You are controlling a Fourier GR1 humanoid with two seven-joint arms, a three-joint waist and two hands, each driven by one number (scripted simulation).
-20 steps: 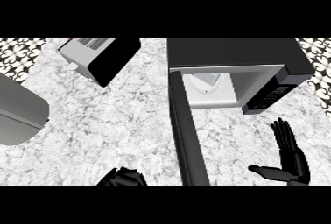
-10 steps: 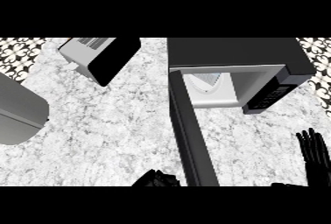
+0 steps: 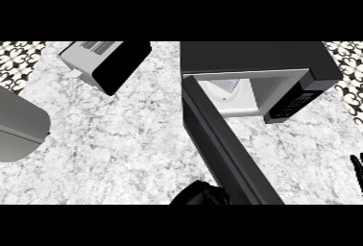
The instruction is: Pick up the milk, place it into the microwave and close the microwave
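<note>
At the far left edge a grey round-ended container stands on the marble tabletop (image 3: 127, 139), and beyond it a toaster (image 3: 106, 62) sits at the far side, well clear of the work. Near the bottom edge the left hand (image 3: 202, 196) shows as a dark mass just beside the near end of the microwave door (image 3: 227, 149); whether its fingers are curled or relaxed I cannot tell. The door stands swung wide open toward us, and behind it the microwave (image 3: 262, 57) holds the milk (image 3: 228, 89), a pale carton in the left part of the cavity. So what remains, I judge, is closing: push the door's outer face near its free end and sweep it to the right until it shuts. At the right edge only the fingers of the right hand (image 3: 356, 166) show, straight and released, holding nothing, and they should stay clear of the door's arc.
</note>
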